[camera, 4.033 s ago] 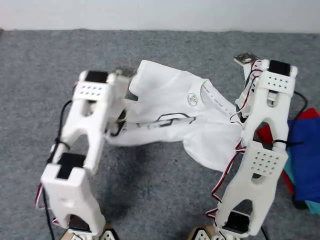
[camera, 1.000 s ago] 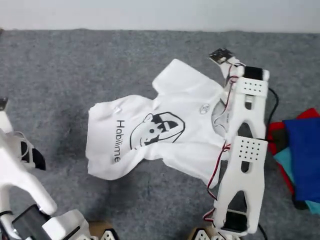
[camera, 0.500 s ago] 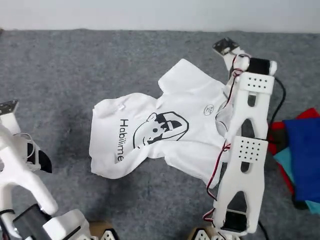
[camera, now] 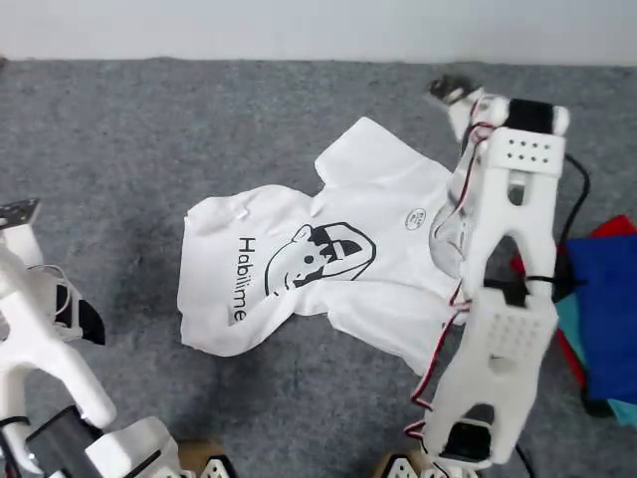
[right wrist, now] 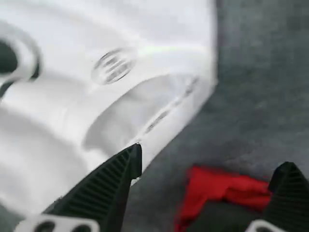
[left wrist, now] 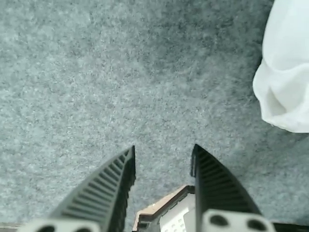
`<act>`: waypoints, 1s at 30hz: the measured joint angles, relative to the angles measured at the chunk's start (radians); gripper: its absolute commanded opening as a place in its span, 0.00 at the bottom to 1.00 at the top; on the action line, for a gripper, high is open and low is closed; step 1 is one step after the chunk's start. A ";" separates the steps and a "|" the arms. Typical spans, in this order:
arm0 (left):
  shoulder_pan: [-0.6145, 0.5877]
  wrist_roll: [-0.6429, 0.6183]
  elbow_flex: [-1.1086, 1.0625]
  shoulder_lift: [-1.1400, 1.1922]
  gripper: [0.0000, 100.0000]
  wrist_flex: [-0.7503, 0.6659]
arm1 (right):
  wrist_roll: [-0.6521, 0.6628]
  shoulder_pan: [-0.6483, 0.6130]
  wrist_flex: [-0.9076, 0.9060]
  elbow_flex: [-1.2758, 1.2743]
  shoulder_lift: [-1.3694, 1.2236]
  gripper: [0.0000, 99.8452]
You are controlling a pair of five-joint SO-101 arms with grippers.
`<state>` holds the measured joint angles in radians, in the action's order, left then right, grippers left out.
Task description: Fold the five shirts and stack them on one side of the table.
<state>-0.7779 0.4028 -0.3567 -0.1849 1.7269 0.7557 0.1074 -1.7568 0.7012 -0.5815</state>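
Shirt: white shirt (camera: 368,299) spread mid-table, rumpled.
L gripper (left wrist: 163,151): jaws apart, empty, over bare grey mat (camera: 119,149) nr shirt edge.
R gripper (right wrist: 212,159): jaws wide, empty, above collar edge.
Pile: coloured shirts (camera: 602,299) at right table edge.

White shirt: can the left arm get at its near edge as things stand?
Probably yes. The left pincer hangs open over the grey mat, and the white shirt has its edge close beside it, with nothing between them.
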 measured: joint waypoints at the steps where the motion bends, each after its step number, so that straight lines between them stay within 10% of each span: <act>1: 0.000 0.002 0.000 0.000 0.18 0.000 | 0.021 -0.011 0.000 -0.098 0.057 0.41; 17: 0.077 0.002 0.000 0.000 0.18 0.000 | -0.026 -0.110 0.057 -1.134 0.677 0.41; 30: 0.078 0.002 -0.068 0.000 0.18 0.000 | -0.035 -0.216 0.172 -1.281 0.684 0.41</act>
<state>-0.6997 0.4043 -0.4242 -0.1849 1.7269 0.7204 -0.1089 -1.5850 -0.5800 0.1028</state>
